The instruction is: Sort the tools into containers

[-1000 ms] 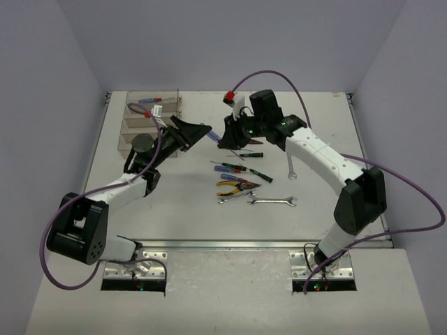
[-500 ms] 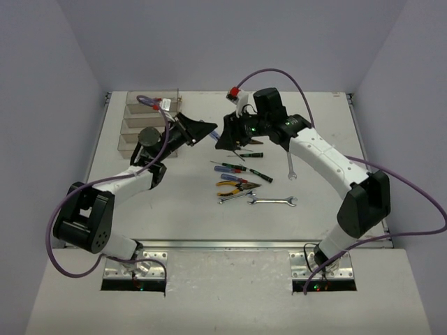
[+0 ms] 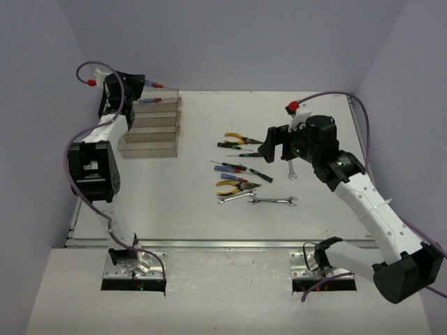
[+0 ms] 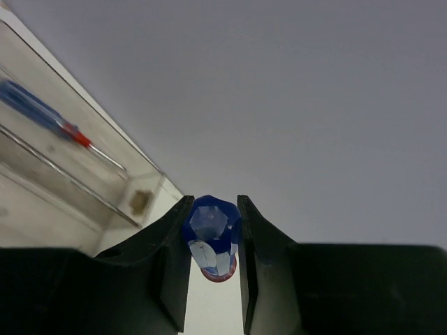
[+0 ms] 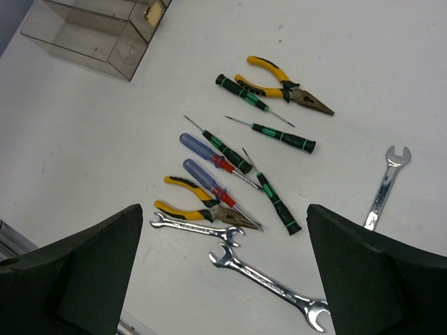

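Blue screwdriver (image 4: 210, 222) pinched handle-first in left tool (image 4: 213, 209), up at the far-left corner, by the far end of the bins (image 3: 149, 145).
Blue-red screwdriver (image 3: 148, 100) lies in the far bin. Two yellow pliers (image 3: 243, 140) (image 3: 237, 187), three wrenches (image 3: 272, 202) (image 3: 234, 198) (image 3: 292, 167) and other screwdrivers (image 3: 237, 168) loose mid-worktop (image 3: 195, 216). Right tool (image 3: 277, 145) spread wide, holding nothing, above worktop just right of the far pliers.

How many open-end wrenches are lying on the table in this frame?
3. The lone wrench lies apart on the right. The short wrench lies just nearer than the lower yellow pliers; the long wrench lies to its right. None seems hidden.
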`<state>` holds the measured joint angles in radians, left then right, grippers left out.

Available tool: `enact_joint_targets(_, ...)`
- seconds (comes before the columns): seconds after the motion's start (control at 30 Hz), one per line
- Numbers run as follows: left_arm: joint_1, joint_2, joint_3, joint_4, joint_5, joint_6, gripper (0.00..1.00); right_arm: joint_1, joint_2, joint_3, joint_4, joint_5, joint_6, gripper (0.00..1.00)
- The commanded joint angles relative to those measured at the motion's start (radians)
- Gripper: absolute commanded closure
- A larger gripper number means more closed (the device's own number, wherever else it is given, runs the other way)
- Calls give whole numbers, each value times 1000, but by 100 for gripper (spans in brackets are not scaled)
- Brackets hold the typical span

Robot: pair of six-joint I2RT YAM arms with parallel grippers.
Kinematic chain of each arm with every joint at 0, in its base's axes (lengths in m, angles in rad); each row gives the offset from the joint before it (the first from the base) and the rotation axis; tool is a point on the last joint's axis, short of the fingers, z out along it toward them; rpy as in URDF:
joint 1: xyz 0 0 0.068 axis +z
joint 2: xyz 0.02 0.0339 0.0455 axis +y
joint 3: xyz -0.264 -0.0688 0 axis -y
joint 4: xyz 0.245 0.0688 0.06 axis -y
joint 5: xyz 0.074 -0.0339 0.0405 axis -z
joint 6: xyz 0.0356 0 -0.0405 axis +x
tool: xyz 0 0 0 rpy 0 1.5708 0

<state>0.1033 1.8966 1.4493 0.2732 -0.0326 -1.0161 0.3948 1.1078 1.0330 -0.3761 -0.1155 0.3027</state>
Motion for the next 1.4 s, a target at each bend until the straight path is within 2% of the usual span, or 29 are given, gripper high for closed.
enact_joint_targets(0.0, 46, 252, 300, -133, -112, 105, 100, -8, -75, -105, 24, -13, -1, 1)
enact_joint_targets(0.1, 66, 378, 484, -170, -113, 131, 100, -10, -97, -133, 25, -29, 1, 1)
enact_joint_targets(0.17, 75, 455, 526, -161, -104, 128, 100, -10, -100, -143, 26, -41, 1, 1)
enact_joint_targets(0.27, 78, 492, 540, -135, -90, 110, 99, -11, -96, -138, 23, -39, -2, 1)
enact_joint_targets(0.3, 78, 503, 540, -123, -87, 99, 96, -11, -93, -132, 19, -38, -6, 1)
enact_joint_targets(0.4, 78, 530, 555, -119, -69, 85, 73, -10, -89, -116, 5, -41, -15, 1)
enact_joint_targets(0.47, 78, 530, 556, -128, -56, 82, 42, -10, -89, -114, 0, -42, -19, 1)
enact_joint_targets(0.5, 78, 520, 545, -144, -61, 76, 32, -10, -87, -113, -2, -40, -22, 1)
enact_joint_targets(0.53, 78, 497, 525, -148, -67, 70, 24, -10, -85, -113, -3, -37, -22, 1)
enact_joint_targets(0.57, 78, 470, 515, -145, -71, 70, 22, -10, -78, -112, -5, -34, -23, 1)
enact_joint_targets(0.6, 78, 423, 480, -149, -87, 70, 16, -10, -63, -107, -8, -30, -26, 1)
enact_joint_targets(0.63, 78, 395, 462, -163, -111, 70, 6, -10, -45, -101, -12, -30, -32, 1)
enact_joint_targets(0.67, 79, 369, 470, -216, -128, 72, 0, -11, -9, -88, -16, -25, -47, 1)
enact_joint_targets(0.73, 78, 315, 549, -393, -188, 96, 0, -11, 44, -69, -35, -12, -68, 1)
enact_joint_targets(0.77, 78, 302, 553, -399, -191, 104, 0, -11, 75, -60, -36, -9, -68, 1)
enact_joint_targets(0.8, 79, 278, 633, -513, -245, 112, 0, -10, 129, -42, -35, -17, -79, 1)
enact_joint_targets(0.87, 81, 218, 642, -668, -270, 113, 0, -5, 209, -13, -13, -66, -114, 1)
enact_joint_targets(0.93, 82, 96, 513, -715, -228, 114, 0, 24, 308, 18, 17, -124, -167, 2)
enact_joint_targets(0.97, 81, 33, 430, -701, -184, 119, 0, 45, 358, 44, 17, -118, -199, 6)
enact_joint_targets(1.0, 82, -53, 314, -661, -121, 133, 0, 74, 424, 87, 4, -97, -245, 14)
enact_joint_targets(1.03, 80, -123, 221, -601, -78, 141, 0, 97, 476, 154, -8, -61, -310, 27)
enact_joint_targets(1.1, 64, -326, 33, -531, 27, 145, 0, 151, 585, 245, -53, 24, -376, 44)
enact_joint_targets(1.2, 4, -535, -271, -439, 72, 176, 0, 173, 756, 363, -94, 43, -415, 58)
enact_joint_targets(1.37, -122, -698, -440, -462, 65, 263, 0, 216, 862, 433, -104, 42, -453, 66)
